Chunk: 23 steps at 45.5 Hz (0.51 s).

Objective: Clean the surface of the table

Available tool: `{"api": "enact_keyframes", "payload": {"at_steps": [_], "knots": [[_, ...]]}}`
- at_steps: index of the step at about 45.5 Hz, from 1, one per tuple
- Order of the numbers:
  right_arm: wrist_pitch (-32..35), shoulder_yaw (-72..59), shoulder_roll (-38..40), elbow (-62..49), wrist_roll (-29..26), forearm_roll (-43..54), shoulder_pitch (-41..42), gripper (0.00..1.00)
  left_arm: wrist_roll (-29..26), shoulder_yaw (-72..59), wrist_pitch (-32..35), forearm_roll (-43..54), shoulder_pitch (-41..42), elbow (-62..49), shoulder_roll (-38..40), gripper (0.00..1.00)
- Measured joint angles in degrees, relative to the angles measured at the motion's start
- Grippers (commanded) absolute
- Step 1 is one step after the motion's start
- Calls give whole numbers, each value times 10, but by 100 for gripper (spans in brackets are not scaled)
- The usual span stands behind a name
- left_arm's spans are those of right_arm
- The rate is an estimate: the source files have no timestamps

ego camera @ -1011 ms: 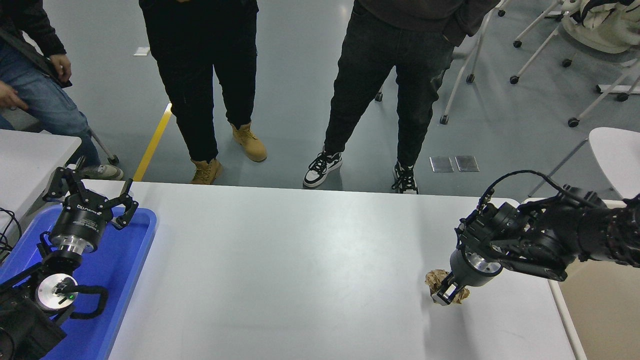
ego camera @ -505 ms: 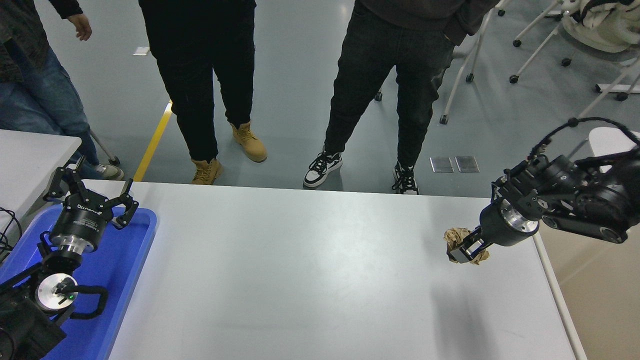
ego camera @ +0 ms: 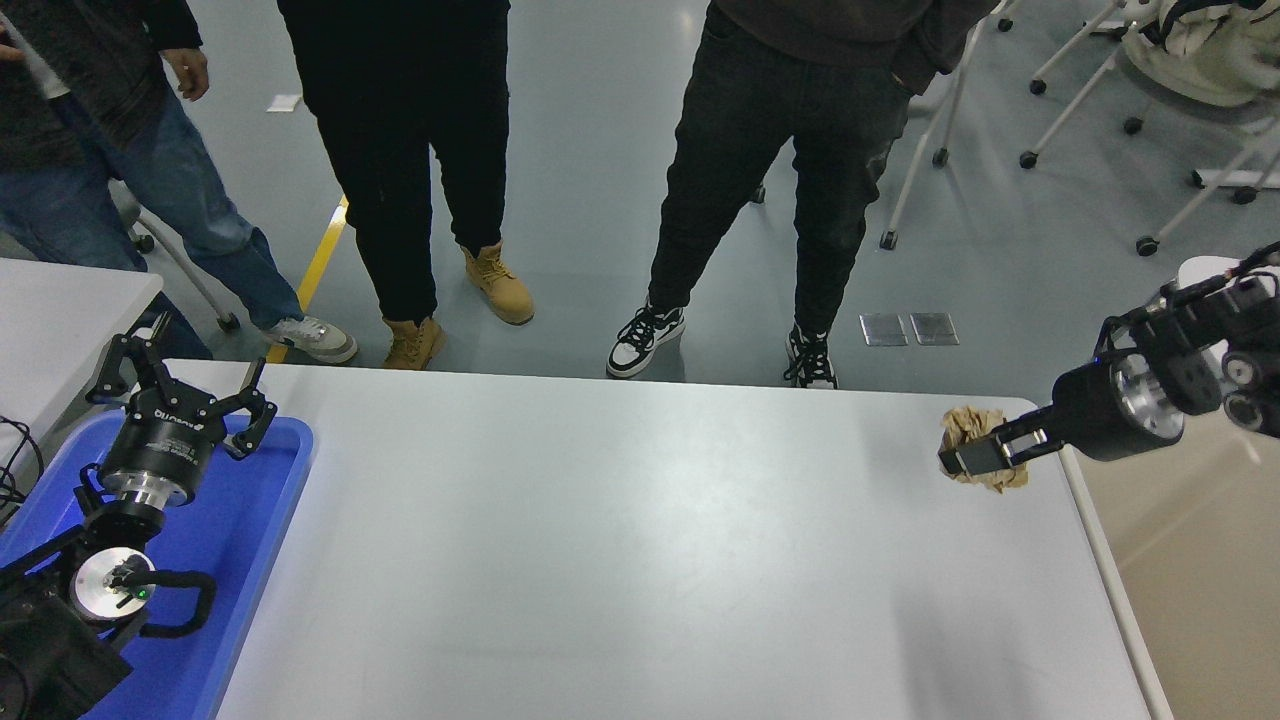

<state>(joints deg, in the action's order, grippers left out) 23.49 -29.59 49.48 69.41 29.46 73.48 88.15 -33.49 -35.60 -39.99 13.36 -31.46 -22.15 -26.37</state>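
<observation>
The large white table surface [ego camera: 620,540] fills the lower half of the head view. My right gripper [ego camera: 975,452] comes in from the right edge and is shut on a crumpled brown paper ball [ego camera: 972,425]. It holds the ball in the air above the table's far right corner. My left gripper [ego camera: 180,390] is parked at the lower left, open and empty, above the blue tray [ego camera: 245,520].
Three people stand at the table's far side: black trousers [ego camera: 420,150], black jeans [ego camera: 770,150], blue jeans [ego camera: 200,210]. A smaller white table [ego camera: 60,320] is at the left edge. Chair legs [ego camera: 1090,90] stand at the top right.
My right gripper has lifted the paper ball off the table and carried it up and to the right, towards the far right corner. The person in blue jeans has stepped nearer.
</observation>
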Motion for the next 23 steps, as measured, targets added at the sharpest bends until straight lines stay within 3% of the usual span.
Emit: {"api": "enact_keyframes", "payload": {"at_steps": [23], "knots": [[76,112,95,-9,3,-106,-23,0,0,0,0,0,0,0,0,100]]}}
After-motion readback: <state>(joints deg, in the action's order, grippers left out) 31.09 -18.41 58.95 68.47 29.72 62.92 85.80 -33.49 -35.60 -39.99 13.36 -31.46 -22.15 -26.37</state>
